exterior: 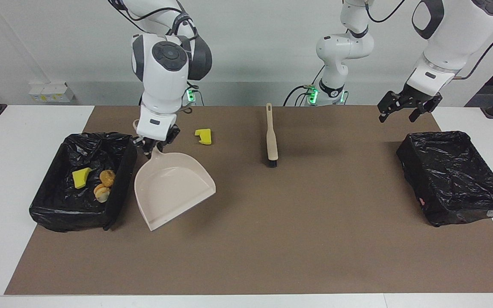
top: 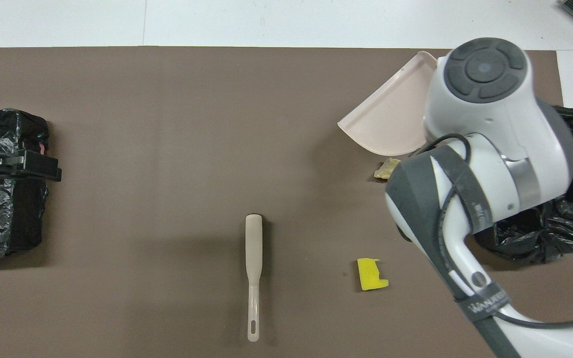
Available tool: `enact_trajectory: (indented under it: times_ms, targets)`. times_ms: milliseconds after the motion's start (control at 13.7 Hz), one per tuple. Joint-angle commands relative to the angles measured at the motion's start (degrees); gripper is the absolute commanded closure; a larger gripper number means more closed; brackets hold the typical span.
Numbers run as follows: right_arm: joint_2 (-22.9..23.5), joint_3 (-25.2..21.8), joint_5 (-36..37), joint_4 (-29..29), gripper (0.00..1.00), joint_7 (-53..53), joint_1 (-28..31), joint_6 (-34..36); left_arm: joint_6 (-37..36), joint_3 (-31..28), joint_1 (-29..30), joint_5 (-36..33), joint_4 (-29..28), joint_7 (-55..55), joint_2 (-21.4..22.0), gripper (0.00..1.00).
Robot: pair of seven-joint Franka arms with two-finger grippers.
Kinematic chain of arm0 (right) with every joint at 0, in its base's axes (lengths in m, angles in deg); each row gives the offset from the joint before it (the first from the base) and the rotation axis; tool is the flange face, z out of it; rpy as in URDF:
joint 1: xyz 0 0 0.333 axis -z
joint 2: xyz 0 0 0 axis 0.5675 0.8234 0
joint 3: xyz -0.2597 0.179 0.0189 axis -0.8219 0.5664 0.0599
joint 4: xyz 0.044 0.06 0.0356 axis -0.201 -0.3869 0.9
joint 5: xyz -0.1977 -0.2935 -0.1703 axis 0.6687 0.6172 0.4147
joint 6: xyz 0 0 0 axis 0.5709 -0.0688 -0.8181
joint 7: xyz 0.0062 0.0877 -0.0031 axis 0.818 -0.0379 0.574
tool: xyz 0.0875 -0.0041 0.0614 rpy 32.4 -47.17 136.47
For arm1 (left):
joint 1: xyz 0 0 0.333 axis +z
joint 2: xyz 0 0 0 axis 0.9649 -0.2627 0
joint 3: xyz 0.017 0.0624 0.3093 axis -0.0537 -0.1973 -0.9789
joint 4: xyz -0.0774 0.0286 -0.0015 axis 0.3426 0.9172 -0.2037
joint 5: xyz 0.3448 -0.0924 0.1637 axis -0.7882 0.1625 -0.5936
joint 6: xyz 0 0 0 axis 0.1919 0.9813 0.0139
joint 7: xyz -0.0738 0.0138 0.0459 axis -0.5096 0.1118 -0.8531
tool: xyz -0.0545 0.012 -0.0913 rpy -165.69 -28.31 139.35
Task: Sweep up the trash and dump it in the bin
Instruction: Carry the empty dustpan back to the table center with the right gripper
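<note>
Dustpan (exterior: 171, 188): smooth beige plastic, dull sheen. Brush (exterior: 271, 136): same matt beige plastic, dark bristles at its end. Both bins (exterior: 84, 182) (exterior: 454, 175) were lined with crinkled, glossy black plastic film. Mat (exterior: 298, 239): flat matt brown, paper-like. Yellow piece (exterior: 204, 136) looked porous, spongy. Arm shells (exterior: 163, 72) were glossy white and grey plastic.

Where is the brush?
The brush lies alone mid-table, near the robots' edge, between the yellow sponge and the empty bin.
</note>
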Motion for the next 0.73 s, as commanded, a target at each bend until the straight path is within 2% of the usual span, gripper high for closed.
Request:
enact_trajectory:
  times_ms: [0,219,511,657]
  targets:
    - [4.77,-0.19,-7.71,6.27,1.0,12.72,-1.62,-0.98,-0.66,0.2,0.05,-1.08,1.08,0.41,-0.33,0.0]
    - [11.96,-0.19,-8.88,12.32,1.0,30.83,-8.63,-1.95,-0.66,0.2,-0.04,-1.08,0.91,0.41,-0.07,0.0]
    - [22.77,-0.11,-9.06,20.93,1.0,46.14,-16.2,-5.63,-0.66,0.29,-0.13,-1.08,0.73,0.32,0.02,0.0]
    - [25.86,0.68,-9.24,23.06,1.0,49.14,-17.79,-7.39,-0.66,0.29,-0.13,-1.08,0.73,0.32,0.02,0.0]
